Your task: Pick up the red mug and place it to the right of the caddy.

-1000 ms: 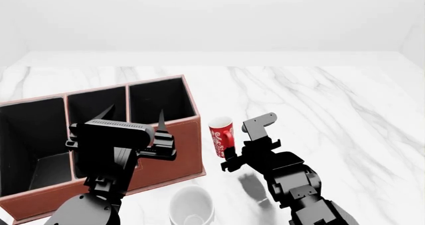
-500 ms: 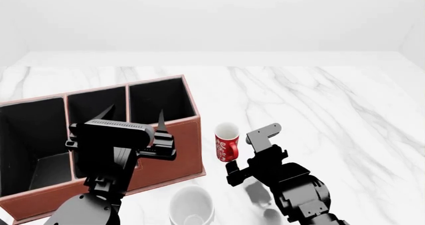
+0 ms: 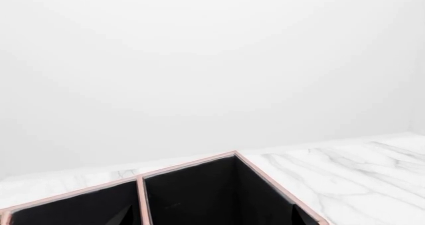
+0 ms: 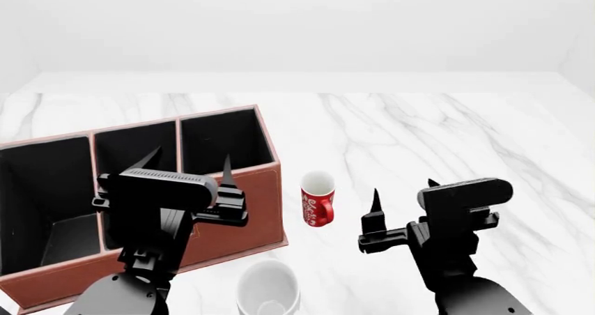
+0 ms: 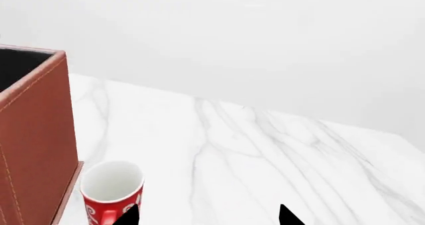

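Red mug (image 4: 317, 199) standing upright on the white marble counter (image 4: 437, 141), mouth up, long axis vertical, just beside the right-hand wall of the caddy (image 4: 244, 221) and apart from it by a narrow strip of marble. Toward the near edge of the counter, not the far one. Right pincer (image 4: 403, 196) empty, jaws spread, two black tips pointing up and away, hovering to the mug's right and slightly nearer the front edge; clearly the closer arm. Seen from the right wrist, mug (image 5: 111, 192) low and off to one side of the gap between the tips (not centred). Left pincer (image 4: 186, 167) parted too, holding nothing, over the caddy. Judged: mug already where asked. White mug (image 4: 267, 287) at the near edge, untouched.
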Robot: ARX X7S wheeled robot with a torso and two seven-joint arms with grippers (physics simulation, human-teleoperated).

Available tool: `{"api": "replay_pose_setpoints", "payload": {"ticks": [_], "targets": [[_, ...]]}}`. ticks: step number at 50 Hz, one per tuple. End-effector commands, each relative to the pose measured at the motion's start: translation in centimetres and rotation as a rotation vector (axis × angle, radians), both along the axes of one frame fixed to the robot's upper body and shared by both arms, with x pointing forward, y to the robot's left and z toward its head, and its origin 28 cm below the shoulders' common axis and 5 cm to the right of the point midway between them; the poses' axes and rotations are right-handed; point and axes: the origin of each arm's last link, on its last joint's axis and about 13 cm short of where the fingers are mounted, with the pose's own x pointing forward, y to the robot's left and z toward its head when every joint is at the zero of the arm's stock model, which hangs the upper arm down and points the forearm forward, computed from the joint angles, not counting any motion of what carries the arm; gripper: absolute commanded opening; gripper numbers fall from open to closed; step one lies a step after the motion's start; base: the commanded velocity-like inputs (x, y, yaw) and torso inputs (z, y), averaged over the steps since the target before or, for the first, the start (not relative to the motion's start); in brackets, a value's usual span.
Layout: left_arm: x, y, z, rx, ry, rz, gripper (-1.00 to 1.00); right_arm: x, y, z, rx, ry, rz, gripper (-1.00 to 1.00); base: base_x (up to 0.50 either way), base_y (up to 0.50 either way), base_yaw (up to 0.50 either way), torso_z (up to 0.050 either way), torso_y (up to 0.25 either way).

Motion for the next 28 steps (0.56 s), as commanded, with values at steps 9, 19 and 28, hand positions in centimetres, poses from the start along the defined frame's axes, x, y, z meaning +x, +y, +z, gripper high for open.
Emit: {"api": "replay_pose_setpoints", "payload": {"ticks": [9, 19, 28], "targets": [[-0.18, -0.06, 0.0, 0.002, -0.007, -0.006, 1.0, -3.53, 0.74, 3.55, 0.022, -0.291, -0.035, 1.0, 0.0, 0.0, 0.0, 0.0, 0.0], [-0.16, -0.1, -0.03, 0.005, -0.007, -0.005, 1.0, -3.53, 1.0, 3.28, -0.011, -0.28, -0.007, 1.0, 0.0, 0.0, 0.0, 0.0, 0.0], [-0.13, -0.14, -0.06, 0.009, -0.007, -0.006, 1.0, -3.37, 1.23, 3.04, -0.033, -0.274, 0.01, 1.0, 0.0, 0.0, 0.0, 0.0, 0.0]]}}
